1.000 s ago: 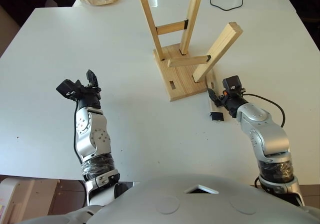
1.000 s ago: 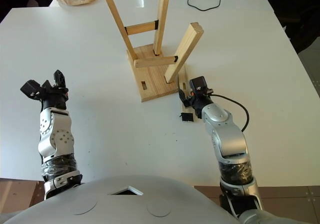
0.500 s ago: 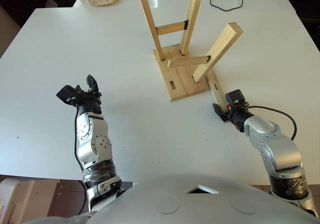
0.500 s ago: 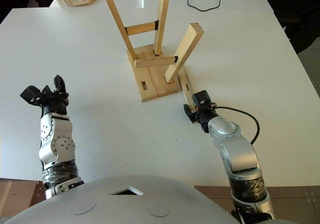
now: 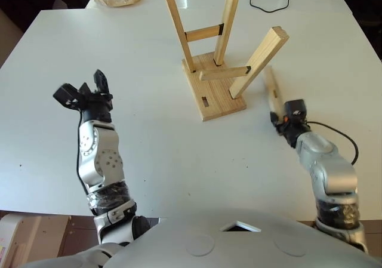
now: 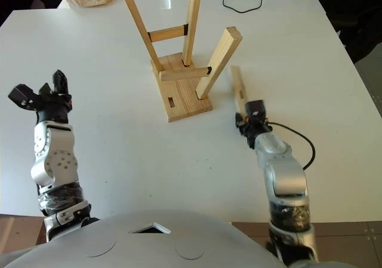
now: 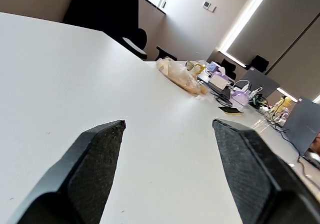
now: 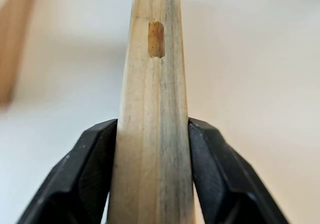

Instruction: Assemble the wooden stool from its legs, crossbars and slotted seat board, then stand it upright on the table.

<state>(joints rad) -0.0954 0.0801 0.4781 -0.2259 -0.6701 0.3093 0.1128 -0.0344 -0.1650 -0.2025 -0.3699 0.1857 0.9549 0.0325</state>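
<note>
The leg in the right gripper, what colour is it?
The leg is pale natural wood with faint grain, clearest in the right wrist view.

Holding L gripper [image 5: 82, 89] up, jaws wide apart; clamping R gripper [image 8: 152, 134] on leg [image 5: 273, 89], forearm low, stretched fwd.

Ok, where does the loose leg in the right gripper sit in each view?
Left eye view: the loose leg extends right of the stool, its near end in the right gripper.
Right eye view: the loose leg is right of centre, beside the stool.
Right wrist view: the loose leg runs up the middle, between the fingers.
Left wrist view: faces the far bag, away from it.
Shared landmark: the stool, in both eye views.
</note>
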